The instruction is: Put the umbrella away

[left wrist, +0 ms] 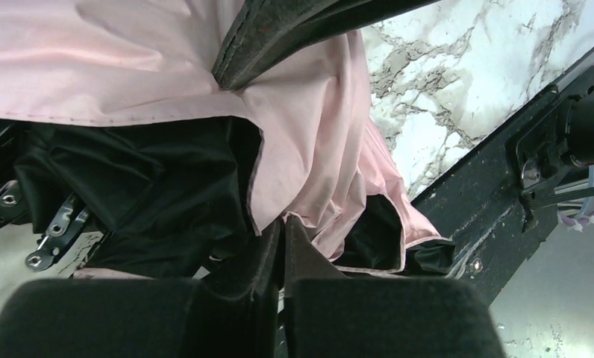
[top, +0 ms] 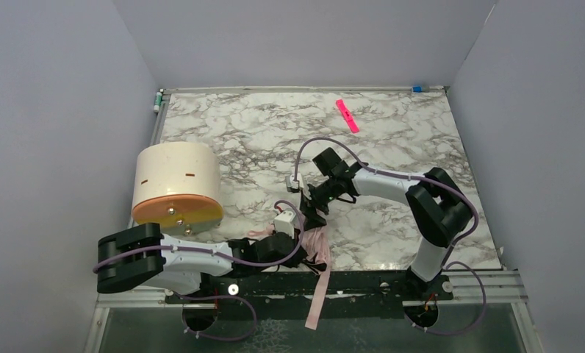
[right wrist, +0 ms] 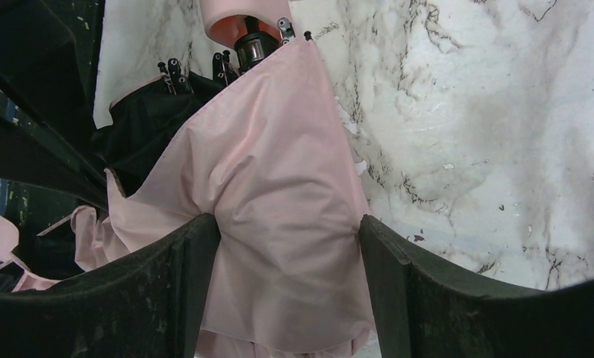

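Umbrella (right wrist: 279, 224) bundled between right pincer (right wrist: 286, 291) fingers, touching both.

A robot test cell in a lab, not a home. A marble-patterned worktop (top: 275, 140) is boxed in by plain grey-lavender walls (top: 62, 110) at 9, 12 and 3 o'clock. Two robot arms (top: 392, 187) with exposed cables (top: 304, 151) are bolted to a black rail (top: 363, 287) at 6 o'clock. A cream cylinder (top: 176, 176) sits at 9 o'clock and a pink strip (top: 347, 115) toward 1 o'clock.
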Tool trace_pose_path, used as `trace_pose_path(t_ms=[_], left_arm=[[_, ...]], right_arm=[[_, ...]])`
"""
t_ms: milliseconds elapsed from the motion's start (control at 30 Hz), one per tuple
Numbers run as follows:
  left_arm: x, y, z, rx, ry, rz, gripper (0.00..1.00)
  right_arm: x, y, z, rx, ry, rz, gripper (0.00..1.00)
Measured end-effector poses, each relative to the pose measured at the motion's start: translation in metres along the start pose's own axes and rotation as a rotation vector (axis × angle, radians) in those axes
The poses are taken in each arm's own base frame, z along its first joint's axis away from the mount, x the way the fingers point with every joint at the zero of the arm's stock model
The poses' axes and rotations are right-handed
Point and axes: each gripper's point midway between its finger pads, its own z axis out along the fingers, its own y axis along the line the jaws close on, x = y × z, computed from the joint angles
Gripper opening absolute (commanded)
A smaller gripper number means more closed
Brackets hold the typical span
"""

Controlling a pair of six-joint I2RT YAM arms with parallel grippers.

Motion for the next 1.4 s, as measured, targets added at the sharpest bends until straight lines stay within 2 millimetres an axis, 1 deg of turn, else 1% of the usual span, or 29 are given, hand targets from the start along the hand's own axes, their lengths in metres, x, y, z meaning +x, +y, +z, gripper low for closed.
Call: trace_pose_path(t_ms=[100, 233, 300, 333, 400, 433, 500, 533, 600, 633, 733, 800, 867, 900, 933, 967, 1000, 1133, 1233, 1333, 1400], left_arm=[[-0.001, 0.0, -0.003, 0.013, -0.003, 0.008, 0.17], [-0.003, -0.007, -0.01, 0.055, -0.004, 0.029, 0.25], [-0.005, -0.015, -0.015, 0.094, -0.003, 0.047, 0.3], [-0.004, -0.019, -0.017, 0.117, 0.003, 0.058, 0.34], [-0.002, -0.028, -0.025, 0.164, 0.021, 0.082, 0.45], [-0.002, -0.031, -0.029, 0.18, 0.023, 0.087, 0.51], [-0.006, -0.036, -0.039, 0.209, 0.019, 0.096, 0.59], [-0.012, -0.039, -0.048, 0.224, 0.003, 0.091, 0.61], [-0.031, -0.045, -0.066, 0.244, -0.053, 0.083, 0.62], [-0.045, -0.049, -0.077, 0.246, -0.096, 0.076, 0.64], [-0.091, -0.058, -0.106, 0.228, -0.221, 0.079, 0.75], [-0.12, -0.058, -0.12, 0.18, -0.292, 0.095, 0.77], [-0.151, -0.052, -0.128, 0.1, -0.351, 0.123, 0.77], [-0.164, -0.046, -0.129, 0.056, -0.372, 0.136, 0.78], [-0.175, -0.038, -0.127, 0.011, -0.385, 0.154, 0.78], [-0.19, -0.025, -0.122, -0.056, -0.395, 0.17, 0.79], [-0.2, -0.015, -0.119, -0.101, -0.398, 0.185, 0.8], [-0.223, 0.035, -0.098, -0.255, -0.343, 0.229, 0.82], [-0.237, 0.062, -0.085, -0.286, -0.294, 0.251, 0.83], [-0.253, 0.08, -0.07, -0.266, -0.254, 0.294, 0.86], [-0.257, 0.085, -0.057, -0.224, -0.224, 0.345, 0.88]], right_arm=[[0.004, -0.003, 0.001, 0.021, 0.015, -0.006, 0.72], [0.007, -0.006, 0.003, 0.042, 0.017, -0.018, 0.61], [0.009, -0.008, 0.003, 0.06, 0.014, -0.024, 0.58], [0.009, -0.009, 0.003, 0.07, 0.012, -0.027, 0.57], [0.01, -0.011, 0.002, 0.09, 0.007, -0.026, 0.56], [0.01, -0.011, 0.002, 0.1, 0.005, -0.027, 0.55], [0.011, -0.013, 0.0, 0.128, 0.002, -0.03, 0.53], [0.012, -0.014, -0.001, 0.149, 0.001, -0.033, 0.51], [0.013, -0.018, -0.005, 0.192, -0.001, -0.04, 0.49], [0.014, -0.02, -0.007, 0.216, -0.001, -0.046, 0.48], [0.015, -0.029, -0.013, 0.291, 0.004, -0.066, 0.45], [0.015, -0.038, -0.018, 0.352, 0.006, -0.083, 0.44], [0.015, -0.047, -0.024, 0.418, 0.007, -0.103, 0.42], [0.015, -0.052, -0.027, 0.45, 0.008, -0.113, 0.42], [0.015, -0.056, -0.03, 0.48, 0.009, -0.126, 0.41], [0.016, -0.059, -0.034, 0.508, 0.011, -0.14, 0.41], [0.016, -0.062, -0.036, 0.528, 0.012, -0.152, 0.4], [0.019, -0.065, -0.045, 0.587, 0.017, -0.208, 0.35], [0.021, -0.065, -0.05, 0.609, 0.022, -0.245, 0.32], [0.023, -0.063, -0.054, 0.629, 0.03, -0.28, 0.32], [0.025, -0.061, -0.057, 0.636, 0.034, -0.303, 0.31]])
